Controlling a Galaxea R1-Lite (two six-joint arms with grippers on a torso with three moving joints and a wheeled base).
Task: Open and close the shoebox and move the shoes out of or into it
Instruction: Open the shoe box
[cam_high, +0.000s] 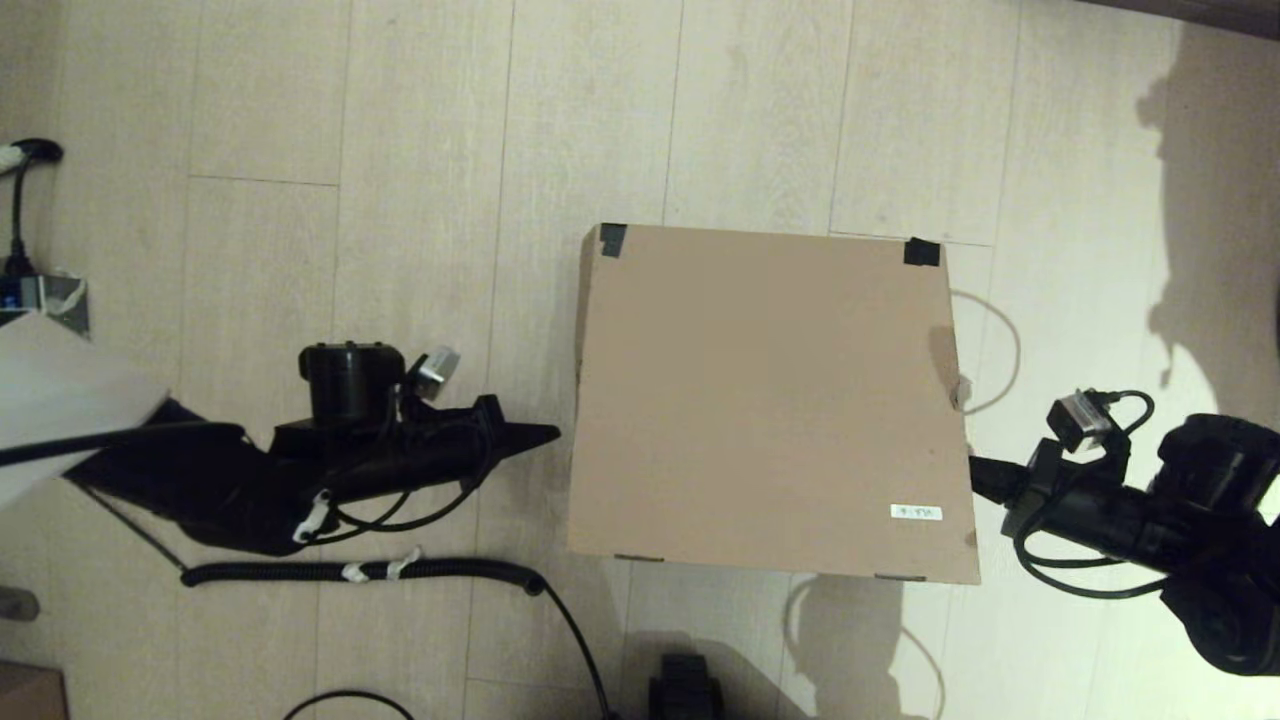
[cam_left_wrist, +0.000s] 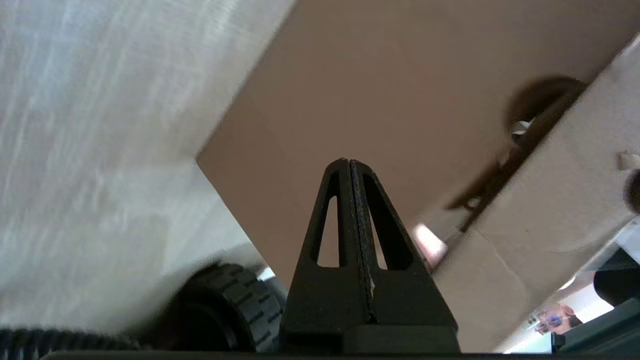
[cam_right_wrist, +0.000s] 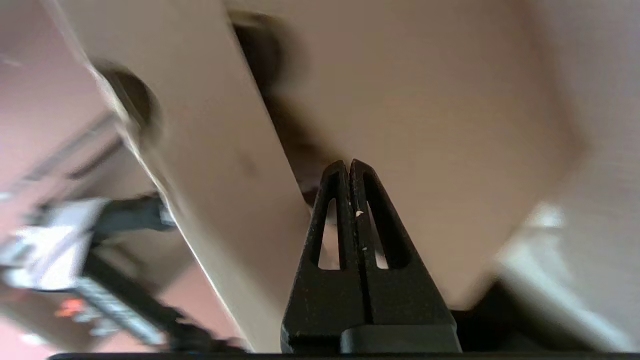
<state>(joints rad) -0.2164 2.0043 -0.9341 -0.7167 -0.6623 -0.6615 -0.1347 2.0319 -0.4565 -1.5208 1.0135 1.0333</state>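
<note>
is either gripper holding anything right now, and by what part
Nothing is held. The left gripper and right gripper are both shut and empty, one at each side of the shoebox.

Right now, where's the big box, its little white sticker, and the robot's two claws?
shoebox (cam_high: 760, 390): head view, middle of lifted lid.
white label (cam_high: 916, 512): head view, its centre.
left gripper (cam_high: 548, 434): head view, fingertips.
right gripper (cam_high: 975, 467): head view, fingertips.
</note>
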